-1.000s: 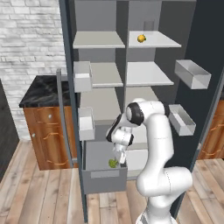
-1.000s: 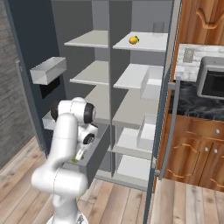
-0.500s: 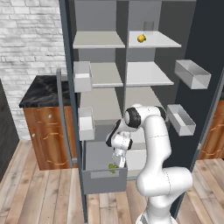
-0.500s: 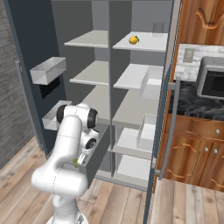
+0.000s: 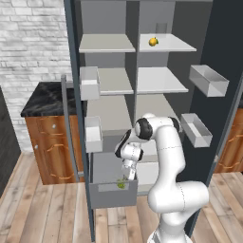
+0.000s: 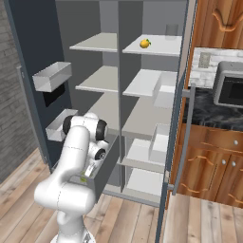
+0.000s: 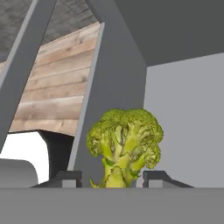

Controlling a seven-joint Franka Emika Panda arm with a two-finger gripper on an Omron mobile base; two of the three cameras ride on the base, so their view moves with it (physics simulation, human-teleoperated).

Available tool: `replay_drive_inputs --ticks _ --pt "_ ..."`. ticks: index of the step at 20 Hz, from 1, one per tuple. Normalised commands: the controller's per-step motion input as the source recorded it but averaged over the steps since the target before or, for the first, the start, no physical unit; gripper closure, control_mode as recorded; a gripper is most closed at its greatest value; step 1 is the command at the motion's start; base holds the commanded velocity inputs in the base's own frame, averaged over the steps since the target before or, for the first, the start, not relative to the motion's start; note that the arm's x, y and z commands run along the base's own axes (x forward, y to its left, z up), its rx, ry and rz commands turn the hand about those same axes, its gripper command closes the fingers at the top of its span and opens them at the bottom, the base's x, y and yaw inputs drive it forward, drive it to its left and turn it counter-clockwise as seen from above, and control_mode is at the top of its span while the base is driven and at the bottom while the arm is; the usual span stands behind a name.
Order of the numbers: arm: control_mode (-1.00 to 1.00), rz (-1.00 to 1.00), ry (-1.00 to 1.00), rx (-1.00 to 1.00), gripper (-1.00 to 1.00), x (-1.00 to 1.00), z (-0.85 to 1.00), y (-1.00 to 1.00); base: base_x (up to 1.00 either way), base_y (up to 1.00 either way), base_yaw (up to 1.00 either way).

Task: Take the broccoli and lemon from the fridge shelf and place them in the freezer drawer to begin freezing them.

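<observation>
Between the two dark fingertips [image 7: 154, 177] at the bottom of the hand view sits the broccoli [image 7: 124, 145], its pale stalk down between them and its green head rising above. The tips stand just to either side of the stalk; whether they press it or have let go cannot be told. Behind the broccoli are the grey inner walls of the freezer drawer [image 7: 183, 118], with wood floor showing past its edge.

From the left base view, the gripper [image 5: 127, 176] reaches down into the open freezer drawer [image 5: 113, 193], and the broccoli [image 5: 121, 184] shows as a small green lump just under it, near the flat front panel. From the right base view, the gripper [image 6: 86, 173] hangs low over the freezer drawer [image 6: 107, 163] with a speck of green broccoli [image 6: 83, 179] at its tip.

Farther back and high up, the lemon [image 5: 153, 42] rests on the top right fridge shelf [image 5: 173, 45], well apart from the arm; the right base view shows the lemon [image 6: 144, 43] there too.
</observation>
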Motion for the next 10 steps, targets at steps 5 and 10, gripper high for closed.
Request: replay_drive_inputs --ticks 5,10 --pt "-1.0 0.0 -0.02 0.0 -1.0 -0.13 -0.01 0.0 0.0 0.0 0.0" --pt "-1.0 0.0 -0.05 0.0 -1.0 0.0 0.17 0.0 0.0 0.0 0.0"
